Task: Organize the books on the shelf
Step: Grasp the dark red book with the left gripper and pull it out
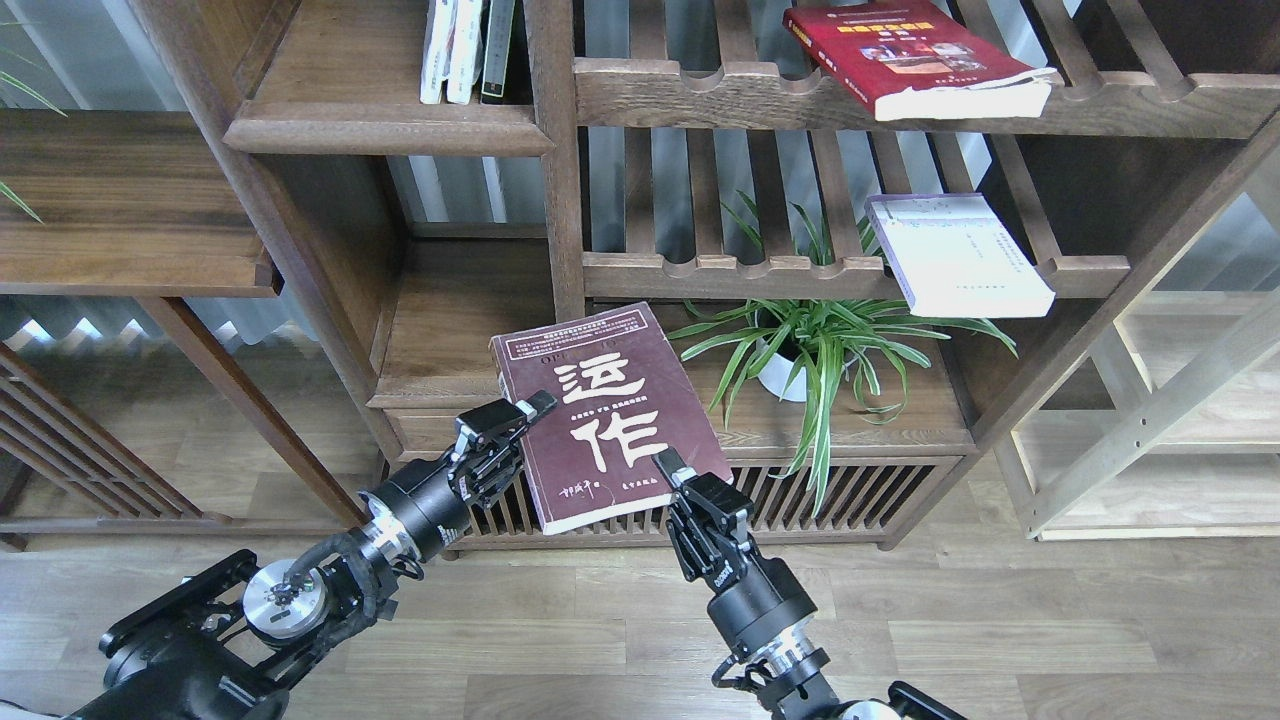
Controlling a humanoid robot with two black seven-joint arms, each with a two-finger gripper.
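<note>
The dark maroon book (605,415) with big white characters is held in the air, cover up, in front of the low cabinet. My left gripper (522,418) is shut on its left edge. My right gripper (670,472) is shut on its lower right corner. The thick red book (910,55) lies flat on the upper slatted rack at the right. The white book (955,255) lies flat on the middle slatted rack below it. The shelf (385,130), a solid walnut board with a rounded front edge, is up at the left.
Thin white and dark-spined books (465,50) stand at the shelf's right end against a thick post (555,160). A potted spider plant (800,350) stands on the cabinet top right of the held book. A light wooden frame (1150,420) is at the right.
</note>
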